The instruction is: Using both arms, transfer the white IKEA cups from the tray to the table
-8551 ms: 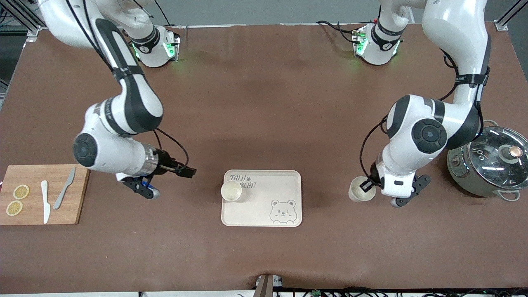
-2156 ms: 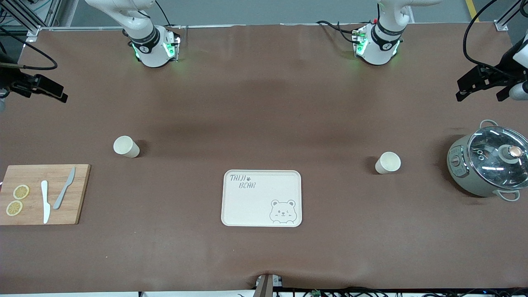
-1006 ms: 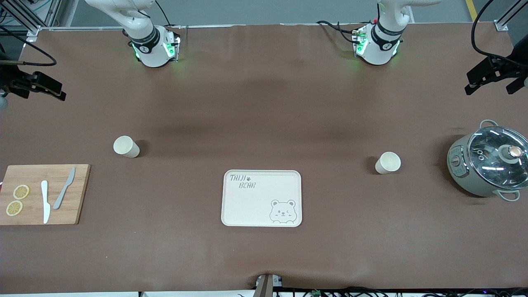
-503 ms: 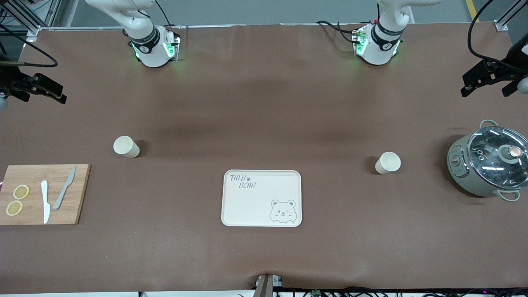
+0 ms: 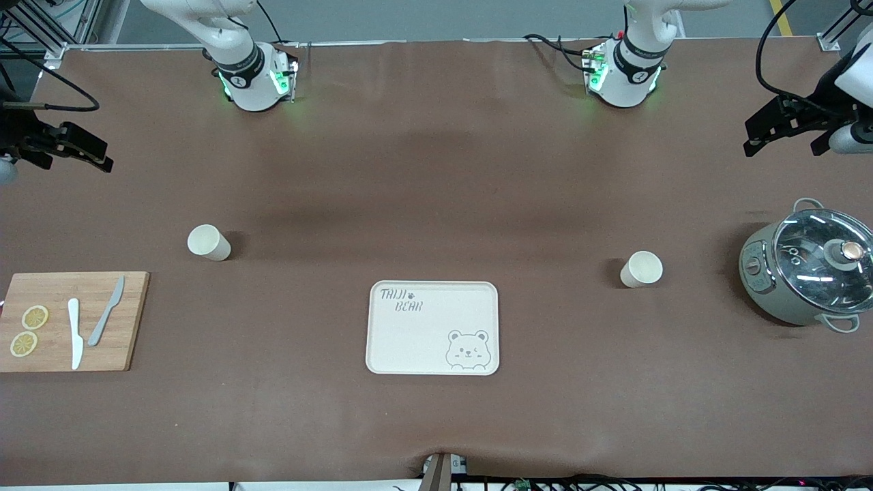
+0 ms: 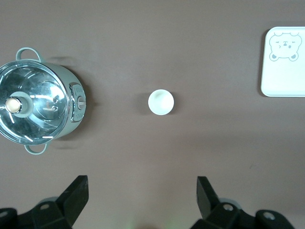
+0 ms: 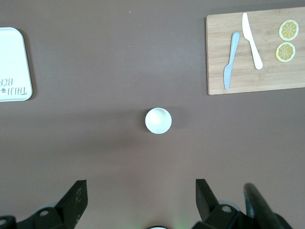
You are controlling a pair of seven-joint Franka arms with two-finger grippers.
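Observation:
Two white IKEA cups stand upright on the brown table. One cup (image 5: pixel 209 242) is toward the right arm's end and shows in the right wrist view (image 7: pixel 158 120). The other cup (image 5: pixel 641 269) is toward the left arm's end and shows in the left wrist view (image 6: pixel 161 102). My left gripper (image 5: pixel 784 129) is high over the table's edge near the pot, open and empty (image 6: pixel 141 191). My right gripper (image 5: pixel 68 146) is high over its end of the table, open and empty (image 7: pixel 140 193).
A bear-printed tray (image 5: pixel 436 334) lies between the cups, nearer the front camera. A grey-green pot with a glass lid (image 5: pixel 808 266) stands at the left arm's end. A cutting board (image 5: pixel 129 320) with two knives and lemon slices lies at the right arm's end.
Long ago one cup stood on the tray and the left gripper was at the other; since then both cups stand on the table. In the last second the left gripper drifted slightly toward the table's middle.

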